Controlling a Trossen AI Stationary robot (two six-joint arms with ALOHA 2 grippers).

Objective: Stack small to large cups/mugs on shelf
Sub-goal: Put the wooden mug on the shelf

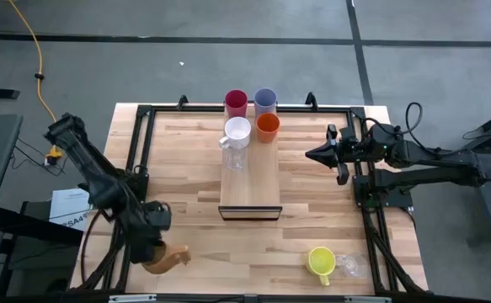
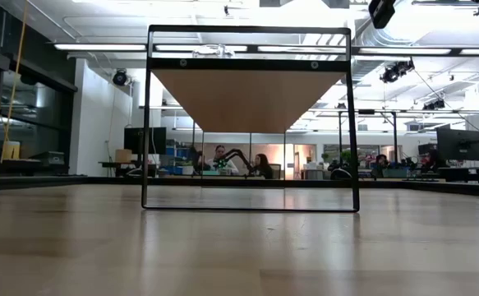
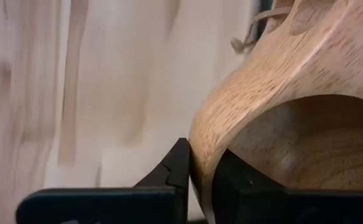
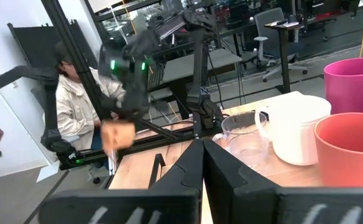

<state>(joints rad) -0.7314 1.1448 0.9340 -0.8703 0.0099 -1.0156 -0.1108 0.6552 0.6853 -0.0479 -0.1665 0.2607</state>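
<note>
Left tool [image 1: 154, 246] moves well above the near-left corner of the worktop [image 1: 186, 160], pinching the wall of the wooden cup [image 1: 165, 258]; in the left wrist view its fingers [image 3: 178, 165] stand either side of the cup's rim [image 3: 201, 155], one outside, one inside the bowl. The cup shows tilted, its handle pointing toward the worktop's middle. Right tool [image 1: 312, 155] hovers at the far right of the worktop, aimed at the shelf [image 1: 251, 189]; its fingers are pressed together with nothing between them, as the right wrist view shows [image 4: 201, 163]. On the far end of the shelf stand three items in a cluster: white mug [image 1: 237, 130], orange tumbler [image 1: 267, 126], and a clear glass [image 1: 234, 154] just in front of the white mug. Behind them, at the worktop's far edge, stand the red tumbler [image 1: 236, 103] and lavender tumbler [image 1: 265, 100], side by side. The near half of the shelf carries nothing. Yellow mug [image 1: 321, 260] stands at the near right of the worktop, a second clear glass [image 1: 347, 267] lying just beside it. In the low view the shelf appears from beneath, on a black frame [image 2: 146, 123]. A seated person [image 4: 81, 102] shows beyond the worktop in the right wrist view.
</note>
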